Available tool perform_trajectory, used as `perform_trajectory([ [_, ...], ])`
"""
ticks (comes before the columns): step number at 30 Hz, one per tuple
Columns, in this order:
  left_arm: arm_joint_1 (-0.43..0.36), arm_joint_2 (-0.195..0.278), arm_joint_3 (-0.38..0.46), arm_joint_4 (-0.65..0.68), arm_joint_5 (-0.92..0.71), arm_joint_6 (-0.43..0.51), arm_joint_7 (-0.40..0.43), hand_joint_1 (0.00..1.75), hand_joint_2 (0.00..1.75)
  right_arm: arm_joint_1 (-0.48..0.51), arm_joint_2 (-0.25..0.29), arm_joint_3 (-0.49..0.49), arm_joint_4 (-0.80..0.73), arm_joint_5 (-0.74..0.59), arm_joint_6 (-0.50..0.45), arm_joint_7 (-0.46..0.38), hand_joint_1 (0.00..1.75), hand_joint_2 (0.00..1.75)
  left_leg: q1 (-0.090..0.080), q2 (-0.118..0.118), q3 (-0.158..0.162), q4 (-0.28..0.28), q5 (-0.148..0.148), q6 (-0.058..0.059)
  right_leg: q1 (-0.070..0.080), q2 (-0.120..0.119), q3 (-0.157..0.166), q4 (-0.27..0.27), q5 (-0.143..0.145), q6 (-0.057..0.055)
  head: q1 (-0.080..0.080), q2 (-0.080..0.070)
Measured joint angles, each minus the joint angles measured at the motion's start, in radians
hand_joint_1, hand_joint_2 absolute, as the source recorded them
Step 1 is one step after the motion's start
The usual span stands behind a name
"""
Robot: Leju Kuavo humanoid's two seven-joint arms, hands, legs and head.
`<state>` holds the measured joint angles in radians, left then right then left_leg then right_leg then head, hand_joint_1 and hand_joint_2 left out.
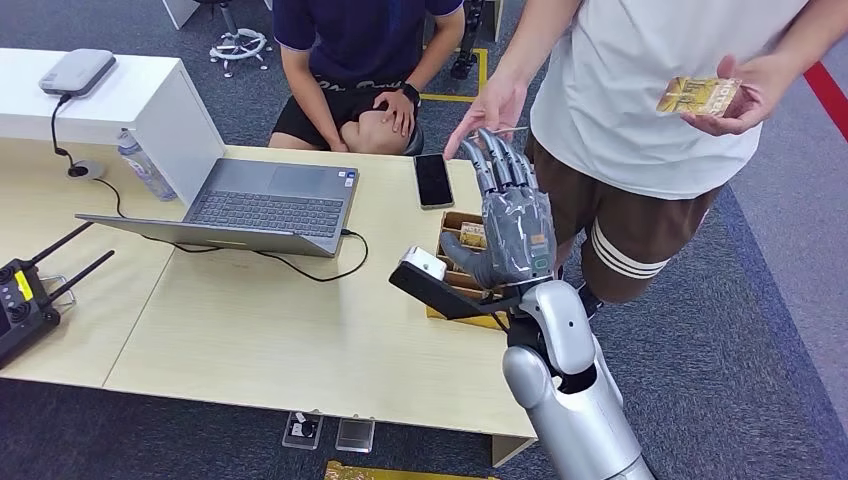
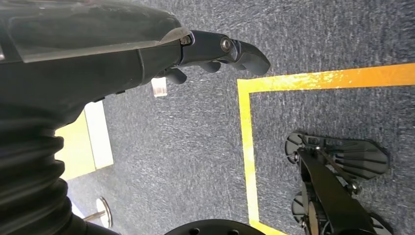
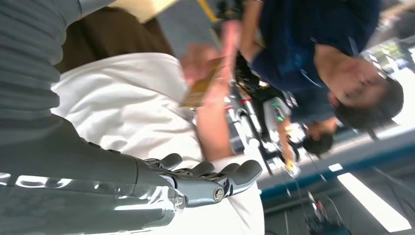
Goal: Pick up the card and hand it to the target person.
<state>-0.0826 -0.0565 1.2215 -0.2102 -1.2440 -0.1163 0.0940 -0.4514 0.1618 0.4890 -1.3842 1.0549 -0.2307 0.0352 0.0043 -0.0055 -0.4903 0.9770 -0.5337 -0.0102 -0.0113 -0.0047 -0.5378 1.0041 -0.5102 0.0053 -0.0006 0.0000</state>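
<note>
A light wooden table [image 1: 280,340] carries an open laptop [image 1: 265,205], a black phone [image 1: 433,180] and a small cardboard box [image 1: 455,262]. A standing person in a white shirt [image 1: 640,90] faces the robot. The right hand [image 1: 512,215] is raised above the box, its fingers [image 1: 500,158] apart and holding nothing, tips just beside the person's outstretched hand [image 1: 492,110]. A gold card sits in that outstretched hand, and another in the person's other hand [image 1: 745,95], well apart from those fingers. The left hand [image 2: 215,54] hangs over blue carpet [image 2: 186,147], fingers loosely curled and holding nothing.
</note>
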Motion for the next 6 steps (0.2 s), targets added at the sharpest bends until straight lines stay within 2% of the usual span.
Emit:
perform_trajectory([
  [5, 0.000, 0.001, 0.001, 0.000, 0.000, -0.005, -0.003, 0.00, 1.75, 0.052, -0.034, -0.101, -0.111, -0.313, -0.061, -0.234, 0.00, 1.75, 0.000, 0.000, 0.000, 0.000, 0.000, 0.000, 0.000, 0.000, 0.000, 0.000, 0.000, 0.000, 0.000, 0.000],
  [6, 0.000, 0.001, 0.001, 0.000, 0.000, -0.004, -0.003, 0.00, 1.75, 0.058, -0.038, -0.115, -0.122, -0.344, -0.066, -0.257, 0.00, 1.75, 0.000, 0.000, 0.000, 0.000, 0.000, 0.000, 0.000, 0.000, 0.000, 0.000, 0.000, 0.000, 0.000, 0.000],
])
